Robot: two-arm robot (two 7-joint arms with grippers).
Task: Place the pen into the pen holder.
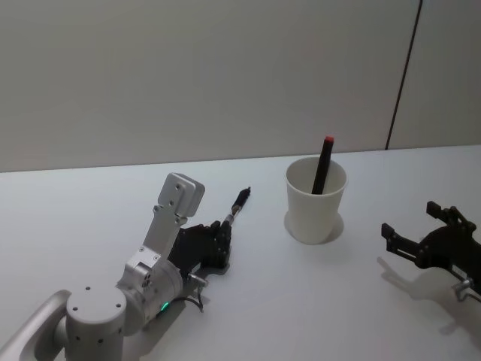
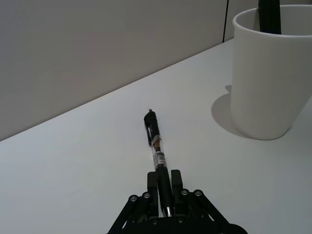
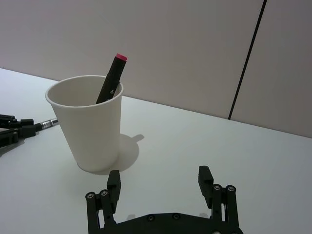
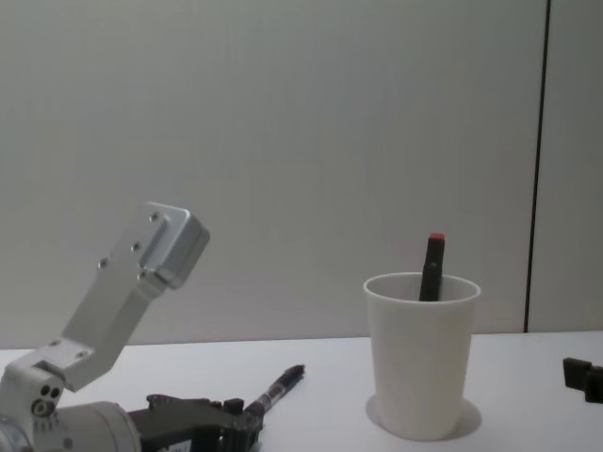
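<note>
Pen (image 1: 237,204), clamped near its writing tip by the left tool (image 1: 222,232) low over the worktop (image 1: 75,226), points its clip end toward 1 o'clock; the paper cup (image 1: 316,207) stands between 2 and 3 o'clock from it. Right tool (image 1: 412,219) sits wide open at the cup's 3 o'clock.

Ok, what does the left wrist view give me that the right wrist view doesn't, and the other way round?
Left wrist view: the pen along its length, clamped in the jaws of the left gripper, aimed past the cup. Right wrist view: the right gripper, jaws open and empty, and the red cap of the marker leaning in the cup. Both: the white cup, the marker's dark body, the table.
</note>
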